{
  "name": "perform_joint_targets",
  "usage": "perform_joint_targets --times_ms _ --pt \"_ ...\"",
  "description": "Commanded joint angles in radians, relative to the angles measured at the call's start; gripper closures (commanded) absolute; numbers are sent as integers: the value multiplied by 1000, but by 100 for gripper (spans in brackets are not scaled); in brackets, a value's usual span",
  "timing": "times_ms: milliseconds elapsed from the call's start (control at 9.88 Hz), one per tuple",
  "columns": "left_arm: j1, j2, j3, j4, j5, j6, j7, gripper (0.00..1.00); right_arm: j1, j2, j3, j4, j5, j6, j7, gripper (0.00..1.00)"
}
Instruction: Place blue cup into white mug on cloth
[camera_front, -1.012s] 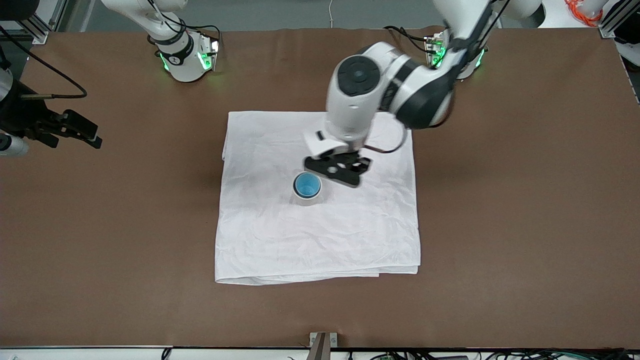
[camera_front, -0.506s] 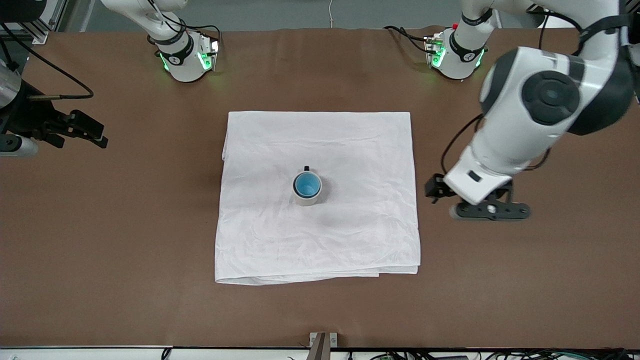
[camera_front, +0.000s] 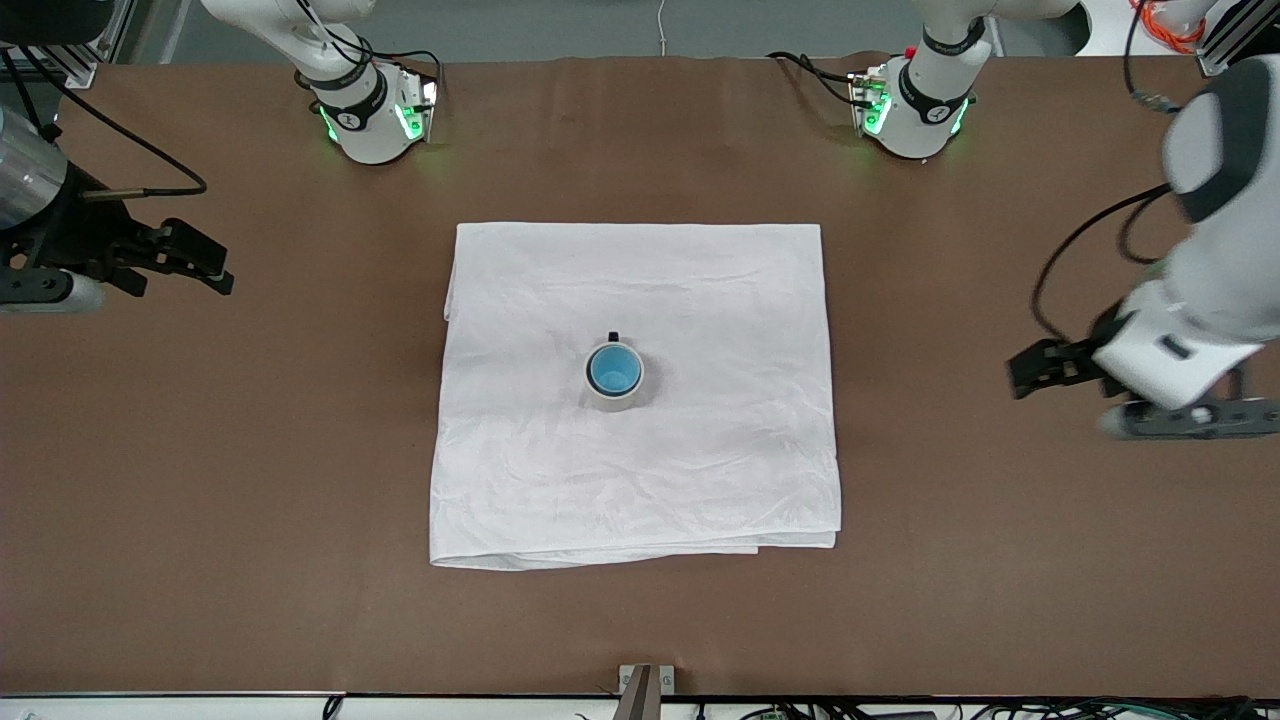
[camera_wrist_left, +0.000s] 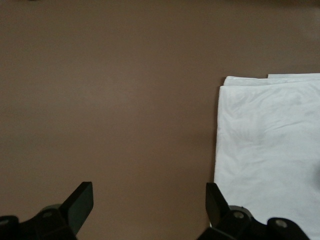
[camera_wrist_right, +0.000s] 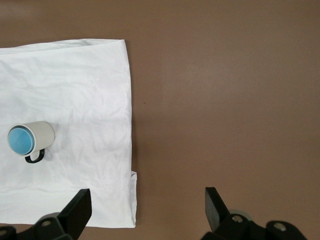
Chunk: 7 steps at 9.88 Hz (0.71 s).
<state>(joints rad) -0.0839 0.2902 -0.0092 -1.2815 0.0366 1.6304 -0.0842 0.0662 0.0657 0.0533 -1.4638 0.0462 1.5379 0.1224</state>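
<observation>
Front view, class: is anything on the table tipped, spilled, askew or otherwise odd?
Nothing stands out. The blue cup sits upright inside the white mug, which stands near the middle of the wrinkled cloth. The left gripper and right gripper are open over bare table.

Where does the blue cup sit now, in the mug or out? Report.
In: the blue cup sits nested upright inside the white mug, its blue inside ringed by the mug's rim.

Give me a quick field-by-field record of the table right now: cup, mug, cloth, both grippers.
blue cup: nested inside the white mug, upright
white mug: standing on the cloth, near its middle
cloth: spread on the table between the arms
left gripper: open, empty, over bare table beside the cloth's edge
right gripper: open, empty, over the right arm's end of the table, waiting
task status: placement looks done
</observation>
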Motion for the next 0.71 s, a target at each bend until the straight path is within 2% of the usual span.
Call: perform_joint_targets --times_ms 0,101,202,405,607 --pt "10 -103 75 -36 -26 -56 85 1 4 -4 -1 -30 9 -4 -7 0" --pt "13 -144 77 -68 -32 -85 60 0 4 -6 -1 -39 15 -4 -6 0" --pt "13 -181 77 -125 -34 -61 35 0 4 -6 -3 -43 47 -7 -6 0" --pt "13 -303 74 -352 -50 114 32 0 6 -10 -1 -70 69 -6 -6 0" --pt "15 -321 78 -365 -50 117 34 0 0 -12 -3 -73 135 -5 -6 0"
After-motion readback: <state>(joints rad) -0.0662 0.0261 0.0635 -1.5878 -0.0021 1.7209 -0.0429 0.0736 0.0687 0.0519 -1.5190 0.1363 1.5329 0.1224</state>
